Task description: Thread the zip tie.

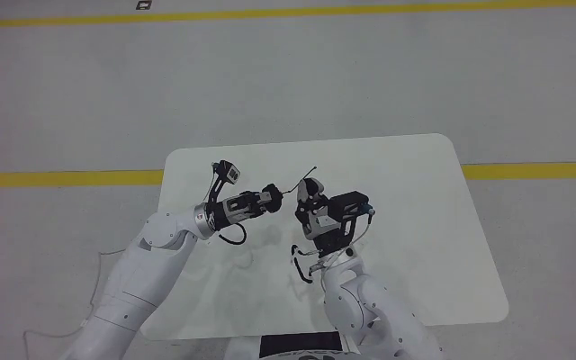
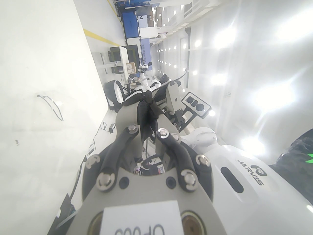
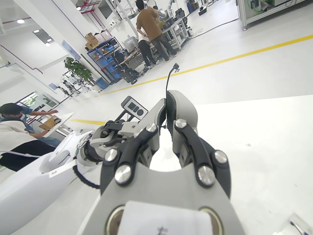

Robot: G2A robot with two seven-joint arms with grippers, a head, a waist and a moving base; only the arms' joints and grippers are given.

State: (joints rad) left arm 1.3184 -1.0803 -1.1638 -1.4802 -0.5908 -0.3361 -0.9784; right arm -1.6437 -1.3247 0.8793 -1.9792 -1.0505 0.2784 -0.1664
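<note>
The zip tie [image 3: 168, 82] was held clear of the table [image 1: 423, 225], over its left half and nearer the far edge than the near one. Threading was judged not yet begun: no loop was seen, and the small blocky head [image 3: 176, 67] stood free at the strap's end. The right gripper [image 3: 166, 103] was pressed shut on the strap, its ribbed black pads pinching the thin, slightly bowed black plastic below the head. The left gripper [image 2: 146, 98] was set just beside it, fingers pressed together. The tail seemed to run to their tips, though a grip on it could not be confirmed. For the next move, the tail would need to be bent round and lined up squarely with the head's slot.
</note>
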